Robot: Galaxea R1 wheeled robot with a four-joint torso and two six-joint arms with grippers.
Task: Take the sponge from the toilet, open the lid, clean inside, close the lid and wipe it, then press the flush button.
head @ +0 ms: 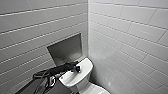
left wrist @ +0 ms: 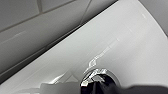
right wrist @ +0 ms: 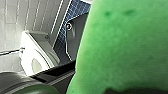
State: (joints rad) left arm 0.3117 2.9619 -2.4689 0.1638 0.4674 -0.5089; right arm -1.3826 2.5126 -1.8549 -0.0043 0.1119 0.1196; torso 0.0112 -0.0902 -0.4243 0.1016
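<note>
Bright green, thick foam sponge [right wrist: 125,50]: soft, light, squashable, best pinched across its middle. It sits close to the right wrist, apparently clamped in the right gripper, well apart from the white glossy ceramic toilet [head: 76,82]. Left gripper [head: 78,68] over the round chrome-rimmed flush button [left wrist: 100,78] on the tank; opening cannot be told. Grey metal wall panel [head: 65,50] just beyond, tiled wall [head: 130,37] right.

The toilet [head: 77,75] stood in the corner where two walls met. Its tank was backed against the left wall, just below a recessed wall panel [head: 65,48], and the bowl end was nearer the robot. The left gripper [head: 78,69] reached in from the left over the tank top, at the flush button [left wrist: 100,77]. The sponge [right wrist: 120,47] sat in the right gripper [right wrist: 136,91], well apart from the toilet.
</note>
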